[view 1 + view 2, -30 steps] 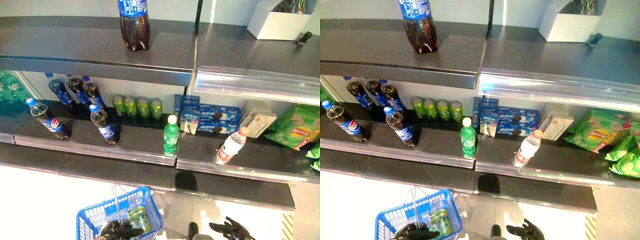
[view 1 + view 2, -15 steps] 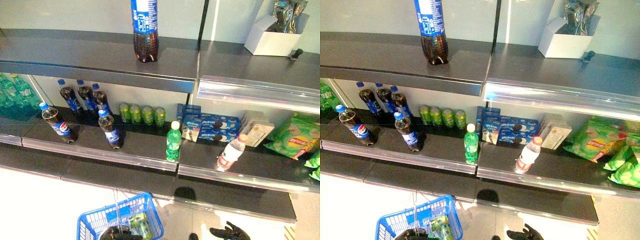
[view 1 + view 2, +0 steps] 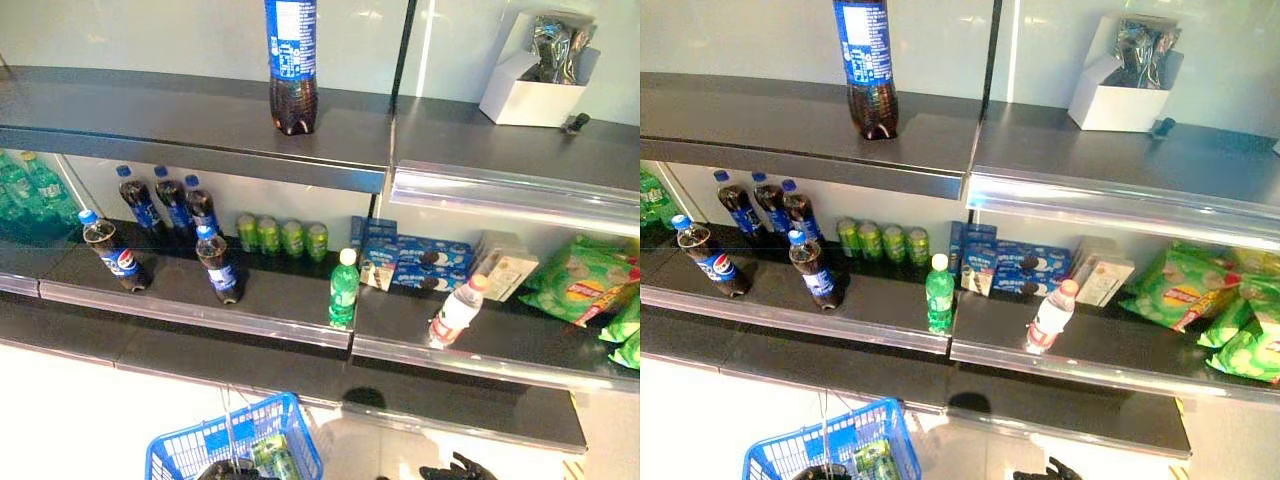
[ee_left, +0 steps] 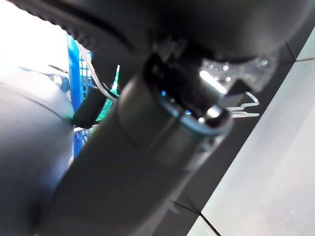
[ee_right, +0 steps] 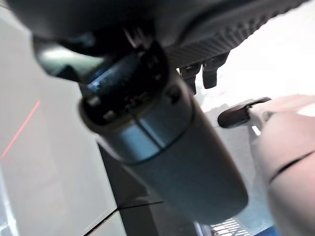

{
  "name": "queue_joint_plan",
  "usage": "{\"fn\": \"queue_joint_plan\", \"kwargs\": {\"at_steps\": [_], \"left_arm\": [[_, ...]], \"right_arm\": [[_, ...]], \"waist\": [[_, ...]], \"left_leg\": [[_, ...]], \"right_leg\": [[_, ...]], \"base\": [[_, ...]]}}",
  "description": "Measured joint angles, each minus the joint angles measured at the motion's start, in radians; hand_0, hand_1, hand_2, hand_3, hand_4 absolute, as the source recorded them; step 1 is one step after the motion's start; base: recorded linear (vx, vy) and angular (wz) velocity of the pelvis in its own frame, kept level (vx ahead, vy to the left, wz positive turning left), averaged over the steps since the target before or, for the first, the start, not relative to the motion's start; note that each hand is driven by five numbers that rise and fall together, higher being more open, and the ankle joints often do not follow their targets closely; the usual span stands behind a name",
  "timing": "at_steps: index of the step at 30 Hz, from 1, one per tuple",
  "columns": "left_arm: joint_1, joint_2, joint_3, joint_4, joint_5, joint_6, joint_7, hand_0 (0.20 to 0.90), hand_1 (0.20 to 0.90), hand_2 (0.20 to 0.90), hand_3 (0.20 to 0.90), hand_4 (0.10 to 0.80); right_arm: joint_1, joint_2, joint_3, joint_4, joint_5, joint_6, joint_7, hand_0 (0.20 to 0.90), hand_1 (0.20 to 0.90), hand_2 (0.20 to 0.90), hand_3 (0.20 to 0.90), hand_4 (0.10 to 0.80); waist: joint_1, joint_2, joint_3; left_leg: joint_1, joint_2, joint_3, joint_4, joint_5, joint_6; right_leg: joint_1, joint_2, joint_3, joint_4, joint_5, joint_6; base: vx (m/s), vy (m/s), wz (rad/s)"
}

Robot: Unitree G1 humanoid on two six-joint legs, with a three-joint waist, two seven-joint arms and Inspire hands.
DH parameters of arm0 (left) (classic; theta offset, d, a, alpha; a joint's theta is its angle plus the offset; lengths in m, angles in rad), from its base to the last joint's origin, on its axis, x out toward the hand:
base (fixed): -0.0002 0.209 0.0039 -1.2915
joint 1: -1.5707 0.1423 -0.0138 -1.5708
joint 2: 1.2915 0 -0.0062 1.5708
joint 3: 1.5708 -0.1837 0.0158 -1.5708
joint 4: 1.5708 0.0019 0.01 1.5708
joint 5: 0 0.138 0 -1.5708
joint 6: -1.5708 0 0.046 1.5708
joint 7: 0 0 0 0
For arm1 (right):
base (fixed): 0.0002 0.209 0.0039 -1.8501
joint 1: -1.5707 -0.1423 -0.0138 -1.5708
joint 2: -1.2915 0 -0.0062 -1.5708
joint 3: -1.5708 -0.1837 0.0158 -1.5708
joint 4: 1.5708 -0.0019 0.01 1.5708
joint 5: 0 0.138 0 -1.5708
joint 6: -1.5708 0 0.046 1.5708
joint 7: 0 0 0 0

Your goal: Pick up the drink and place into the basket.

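My left hand is low at the bottom left, shut on the thin wire handles of the blue basket, which hangs off the floor. Green drinks lie inside it. The basket also shows in the left wrist view. My right hand is at the bottom edge to the right, fingers spread and empty, well below the shelves. A green bottle stands at the front of the middle shelf, with green cans behind it and cola bottles to its left.
A large cola bottle stands on the top shelf, with a white box to its right. A white bottle, biscuit boxes and green snack bags sit at the right of the middle shelf. A low dark shelf edge juts out below.
The whole picture has shifted, so the camera has moved; both hands and the basket now sit lower in view. Nothing on the shelves has moved.
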Motion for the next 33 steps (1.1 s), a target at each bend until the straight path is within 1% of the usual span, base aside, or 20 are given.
{"fn": "queue_joint_plan", "kwargs": {"at_steps": [3,4,7,8,9,10,11,12,13,14,15,16,17,20,23,24,25,26,28,33], "left_arm": [[-0.02,0.0,-0.001,-0.008,-0.003,-0.006,0.001,0.3,0.3,0.3,0.2,0.1],[-0.029,-0.001,-0.009,-0.011,-0.015,-0.006,0.003,0.3,0.3,0.3,0.2,0.1],[-0.079,-0.005,-0.015,-0.039,-0.046,-0.007,0.007,0.3,0.3,0.3,0.2,0.1],[-0.119,-0.004,-0.034,-0.052,-0.071,-0.008,0.012,0.3,0.3,0.3,0.2,0.1],[-0.182,-0.004,-0.055,-0.069,-0.094,-0.01,0.022,0.3,0.3,0.3,0.2,0.1],[-0.214,-0.004,-0.057,-0.08,-0.11,-0.011,0.026,0.3,0.3,0.3,0.2,0.1],[-0.214,-0.004,-0.057,-0.08,-0.11,-0.011,0.026,0.3,0.3,0.3,0.2,0.1],[-0.281,0.01,-0.066,-0.153,-0.168,-0.031,0.045,0.3,0.3,0.3,0.2,0.1],[-0.319,0.022,-0.064,-0.185,-0.183,-0.05,0.044,0.3,0.3,0.3,0.2,0.1],[-0.355,0.023,-0.076,-0.199,-0.208,-0.051,0.047,0.3,0.3,0.3,0.2,0.1],[-0.369,0.025,-0.08,-0.195,-0.225,-0.047,0.051,0.3,0.3,0.3,0.2,0.1],[-0.369,0.026,-0.08,-0.195,-0.239,-0.045,0.061,0.3,0.3,0.3,0.2,0.1],[-0.36,0.026,-0.08,-0.199,-0.249,-0.045,0.064,0.3,0.3,0.3,0.2,0.1],[-0.342,0.028,-0.079,-0.216,-0.262,-0.047,0.064,0.3,0.3,0.3,0.2,0.1],[-0.341,0.03,-0.098,-0.229,-0.259,-0.048,0.064,0.3,0.3,0.3,0.2,0.1],[-0.341,0.03,-0.103,-0.236,-0.253,-0.047,0.065,0.3,0.3,0.3,0.2,0.1],[-0.342,0.031,-0.116,-0.247,-0.253,-0.047,0.071,0.3,0.3,0.3,0.2,0.1],[-0.343,0.031,-0.125,-0.249,-0.253,-0.046,0.073,0.3,0.3,0.3,0.2,0.1],[-0.342,0.031,-0.132,-0.265,-0.253,-0.043,0.084,0.3,0.3,0.3,0.2,0.1],[-0.341,0.032,-0.129,-0.267,-0.257,-0.039,0.088,0.3,0.3,0.3,0.2,0.1]], "right_arm": [[-0.006,-0.001,0.016,0.001,0.0,0.0,0.0,0.9,0.9,0.9,0.9,0.8],[-0.012,-0.002,0.021,0.003,0.001,0.0,-0.002,0.9,0.9,0.9,0.9,0.8],[-0.072,-0.013,0.032,0.002,0.003,-0.003,-0.003,0.9,0.9,0.9,0.9,0.8],[-0.101,-0.021,0.043,0.001,0.006,-0.009,-0.003,0.9,0.9,0.9,0.9,0.8],[-0.158,-0.034,0.048,0.002,0.011,-0.014,-0.003,0.9,0.9,0.9,0.9,0.8],[-0.192,-0.038,0.051,0.001,0.023,-0.016,-0.004,0.9,0.9,0.9,0.9,0.8],[-0.192,-0.038,0.051,0.001,0.023,-0.016,-0.004,0.9,0.9,0.9,0.9,0.8],[-0.276,-0.044,0.065,-0.014,0.059,-0.05,-0.004,0.9,0.9,0.9,0.9,0.8],[-0.325,-0.049,0.066,-0.026,0.073,-0.061,-0.004,0.9,0.9,0.9,0.9,0.8],[-0.354,-0.065,0.064,-0.053,0.094,-0.079,-0.005,0.9,0.9,0.9,0.9,0.8],[-0.358,-0.065,0.063,-0.073,0.105,-0.094,-0.007,0.9,0.9,0.9,0.9,0.8],[-0.355,-0.063,0.064,-0.091,0.112,-0.107,-0.008,0.9,0.9,0.9,0.9,0.8],[-0.34,-0.065,0.065,-0.12,0.123,-0.123,-0.009,0.9,0.9,0.9,0.9,0.8],[-0.33,-0.076,0.067,-0.171,0.132,-0.157,-0.017,0.9,0.9,0.9,0.9,0.8],[-0.325,-0.08,0.091,-0.259,0.155,-0.169,-0.033,0.9,0.9,0.9,0.9,0.8],[-0.335,-0.08,0.099,-0.279,0.158,-0.166,-0.036,0.9,0.9,0.9,0.9,0.8],[-0.323,-0.081,0.111,-0.336,0.158,-0.166,-0.049,0.9,0.9,0.9,0.9,0.8],[-0.323,-0.081,0.12,-0.38,0.158,-0.168,-0.051,0.9,0.9,0.9,0.9,0.8],[-0.311,-0.081,0.137,-0.469,0.158,-0.179,-0.059,0.9,0.9,0.9,0.9,0.8],[-0.311,-0.08,0.146,-0.538,0.158,-0.191,-0.069,0.9,0.9,0.9,0.9,0.8]], "waist": [[0.0,0.005,0.005],[0.001,0.009,0.01],[-0.004,0.016,0.063],[-0.002,0.019,0.101],[-0.001,0.027,0.173],[-0.001,0.03,0.214],[-0.001,0.03,0.214],[0.001,0.021,0.313],[0.014,0.012,0.37],[0.016,0.028,0.417],[0.015,0.019,0.427],[0.016,0.014,0.432],[0.017,0.012,0.431],[0.024,0.013,0.431],[0.023,0.012,0.43],[0.024,0.012,0.43],[0.023,0.012,0.43],[0.021,0.012,0.43],[0.023,0.011,0.431],[0.027,0.009,0.432]], "left_leg": [[-0.051,-0.003,0.002,0.005,0.015,-0.008],[-0.072,-0.009,0.0,0.005,0.018,-0.008],[-0.13,-0.017,0.005,0.007,0.038,-0.004],[-0.172,-0.017,0.004,0.036,0.038,-0.003],[-0.227,-0.026,-0.005,0.076,0.037,-0.001],[-0.258,-0.027,-0.01,0.111,0.036,0.0],[-0.258,-0.027,-0.01,0.111,0.036,0.0],[-0.404,-0.027,-0.018,0.289,0.008,0.003],[-0.466,-0.028,-0.02,0.375,-0.005,0.007],[-0.49,-0.011,-0.039,0.411,-0.06,-0.008],[-0.501,-0.014,-0.042,0.42,-0.062,-0.016],[-0.502,-0.013,-0.043,0.422,-0.062,-0.016],[-0.499,-0.011,-0.045,0.424,-0.066,-0.021],[-0.5,-0.008,-0.062,0.422,-0.068,-0.021],[-0.529,-0.013,-0.073,0.433,-0.068,-0.021],[-0.542,-0.012,-0.075,0.445,-0.066,-0.019],[-0.557,-0.013,-0.078,0.46,-0.065,-0.017],[-0.561,-0.013,-0.079,0.468,-0.068,-0.021],[-0.567,-0.014,-0.083,0.478,-0.071,-0.027],[-0.563,-0.021,-0.107,0.477,-0.072,-0.027]], "right_leg": [[-0.05,0.0,0.005,0.002,0.015,0.004],[-0.08,0.0,0.012,0.006,0.023,0.005],[-0.141,0.0,0.027,0.015,0.043,0.006],[-0.184,-0.006,0.03,0.042,0.043,0.006],[-0.229,-0.012,0.029,0.076,0.044,0.005],[-0.258,-0.012,0.029,0.107,0.04,0.003],[-0.258,-0.012,0.029,0.107,0.04,0.003],[-0.401,-0.02,0.02,0.276,-0.002,-0.017],[-0.461,-0.027,0.018,0.357,-0.032,-0.035],[-0.511,-0.023,0.018,0.439,-0.065,-0.049],[-0.539,-0.026,0.023,0.476,-0.088,-0.049],[-0.545,-0.03,0.025,0.495,-0.093,-0.055],[-0.545,-0.028,0.025,0.502,-0.095,-0.057],[-0.55,-0.028,0.018,0.506,-0.094,-0.057],[-0.58,-0.025,0.019,0.521,-0.093,-0.059],[-0.593,-0.023,0.019,0.529,-0.09,-0.063],[-0.608,-0.024,0.021,0.543,-0.093,-0.074],[-0.613,-0.025,0.02,0.554,-0.098,-0.077],[-0.621,-0.028,0.02,0.577,-0.111,-0.074],[-0.611,-0.032,-0.005,0.595,-0.132,-0.075]], "base": [[-0.163,0.027,-0.05],[-0.267,0.029,-0.16],[-0.303,-0.015,-0.1],[-0.232,-0.04,0.1],[-0.346,-0.063,0.12],[-0.303,-0.058,0.11],[-0.349,-0.068,0.02],[-0.282,-0.068,-0.02],[-0.347,-0.106,-0.07],[-0.211,-0.096,-0.06],[-0.15,-0.093,-0.05],[-0.119,-0.07,-0.01],[-0.109,-0.054,-0.03],[-0.117,-0.034,-0.06],[-0.083,-0.016,0.01],[-0.114,-0.024,-0.01],[-0.086,-0.032,-0.03],[-0.089,-0.042,0.01],[-0.049,-0.048,0.09],[-0.025,-0.029,0.16]]}}
